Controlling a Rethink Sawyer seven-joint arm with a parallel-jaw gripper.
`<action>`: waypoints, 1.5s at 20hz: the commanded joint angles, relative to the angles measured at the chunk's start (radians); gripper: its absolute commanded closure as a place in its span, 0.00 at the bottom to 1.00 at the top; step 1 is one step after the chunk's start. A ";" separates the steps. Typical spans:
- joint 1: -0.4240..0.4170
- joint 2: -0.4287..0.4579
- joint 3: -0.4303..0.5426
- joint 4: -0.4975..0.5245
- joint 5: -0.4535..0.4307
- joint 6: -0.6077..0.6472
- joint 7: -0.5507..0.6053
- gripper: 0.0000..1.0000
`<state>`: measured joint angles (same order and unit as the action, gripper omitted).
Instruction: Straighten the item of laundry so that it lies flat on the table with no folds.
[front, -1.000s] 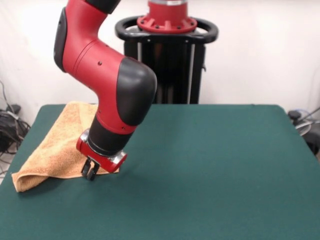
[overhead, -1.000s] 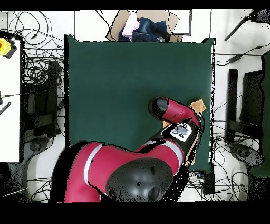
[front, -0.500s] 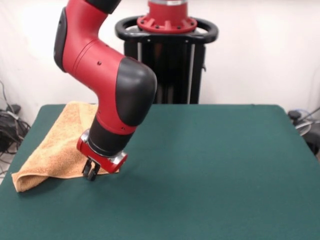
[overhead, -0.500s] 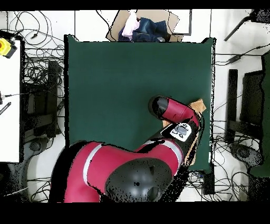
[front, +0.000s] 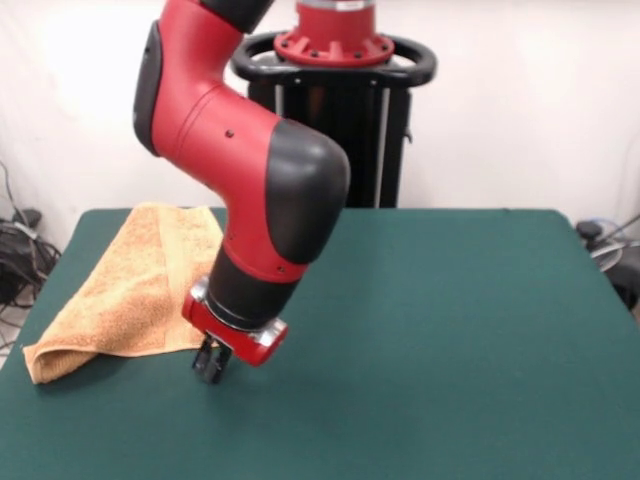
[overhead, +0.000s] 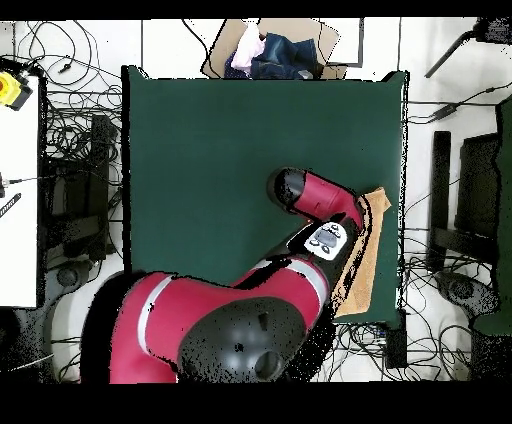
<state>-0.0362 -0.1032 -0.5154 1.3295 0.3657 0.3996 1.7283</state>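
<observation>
The orange-tan towel (front: 130, 290) lies at the table's left side in the front view, with its near left corner folded under and its left part bunched. In the overhead view the towel (overhead: 368, 250) shows as a narrow strip along the right edge, partly under the arm. My gripper (front: 210, 372) points down with its tips at the green table (front: 450, 320), just in front of the towel's near edge. Its fingers look shut, and no cloth shows between them. In the overhead view the arm hides the gripper.
The black pedestal (front: 335, 100) stands at the far side. In the overhead view an open cardboard box of clothes (overhead: 275, 50) sits beyond the table's top edge (overhead: 260, 70). Cables lie on the floor around the table. The towel stops short of the table's side edge.
The arm has swung right and toward the camera in the front view. The gripper has moved off the towel's corner onto bare green cloth, uncovering more towel in both views.
</observation>
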 joint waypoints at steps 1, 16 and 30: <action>0.037 0.029 0.093 -0.057 0.081 0.102 0.299 1.00; 0.032 0.003 0.123 0.065 0.047 -0.041 0.217 1.00; 0.055 -0.032 0.106 0.173 -0.051 -0.179 0.167 0.00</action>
<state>-0.0004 -0.1361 -0.5154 1.3937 0.3610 0.2861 1.7283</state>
